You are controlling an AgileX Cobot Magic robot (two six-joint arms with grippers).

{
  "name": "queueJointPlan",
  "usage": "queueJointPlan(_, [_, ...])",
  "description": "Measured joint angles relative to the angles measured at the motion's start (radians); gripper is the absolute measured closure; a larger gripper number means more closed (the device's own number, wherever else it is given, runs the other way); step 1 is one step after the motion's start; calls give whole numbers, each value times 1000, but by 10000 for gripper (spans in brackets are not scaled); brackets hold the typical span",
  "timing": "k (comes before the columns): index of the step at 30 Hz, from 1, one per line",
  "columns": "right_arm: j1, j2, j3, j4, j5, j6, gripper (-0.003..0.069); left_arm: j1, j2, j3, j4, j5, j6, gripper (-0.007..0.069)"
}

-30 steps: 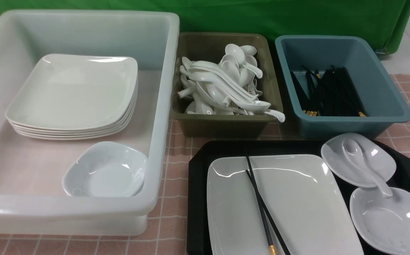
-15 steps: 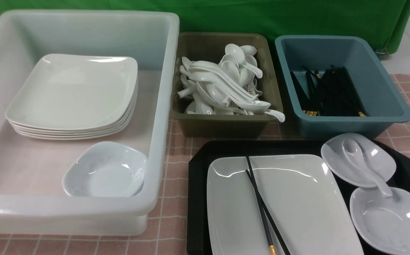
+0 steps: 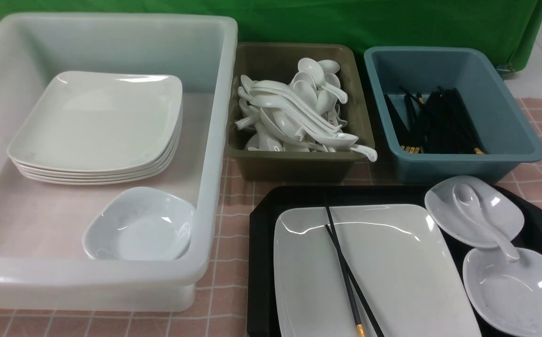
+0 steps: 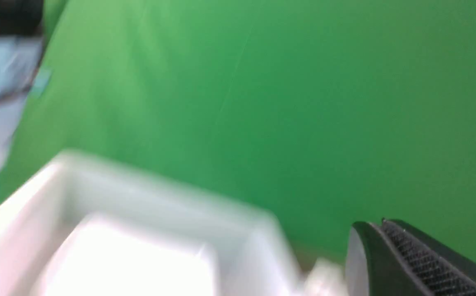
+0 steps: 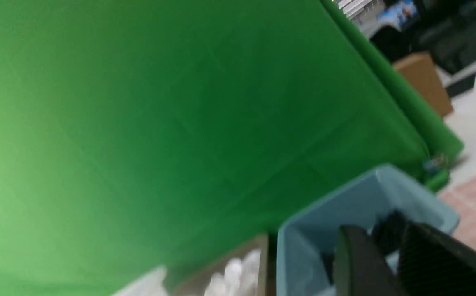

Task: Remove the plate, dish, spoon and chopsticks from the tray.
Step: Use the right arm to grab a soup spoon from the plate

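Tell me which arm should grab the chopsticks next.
Right, probably. The tray with the chopsticks sits on the robot's right, and the right wrist view faces the blue bin; the left faces the white tub.

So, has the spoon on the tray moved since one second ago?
No. The spoon lies as before, its bowl in the far dish, its handle end over the near dish, same spot in front of the blue bin.
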Motion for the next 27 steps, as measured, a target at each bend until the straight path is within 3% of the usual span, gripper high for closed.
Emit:
queueJointPlan(4, [71,100,-248,-42,378,-80,620,0,209,-111,-79,334,169,620])
queueJointPlan(7, [166,307,-478,-56,755,-260,629,0,383,-124,-124,417,320,620])
queueJointPlan(11, [292,644,-715,-87,1188,-360,629,0,573,-133,-159,402,410,620])
queueJointPlan(16, [328,878,-850,-159,1263,-401,629,-6,698,-137,-275,391,524,620])
queueJointPlan(18, [279,1002,-929,-182,1289,-431,629,-63,735,-137,-329,376,572,628])
queueJointPlan(21, [177,1139,-1009,-131,1293,-517,629,-201,738,-146,-347,332,583,634])
queueJointPlan(25, [27,1339,-1121,-19,1267,-614,623,-468,772,-189,-345,272,502,636])
queueJointPlan(27, [-2,1412,-1160,-5,1251,-620,601,-563,811,-220,-343,263,447,636])
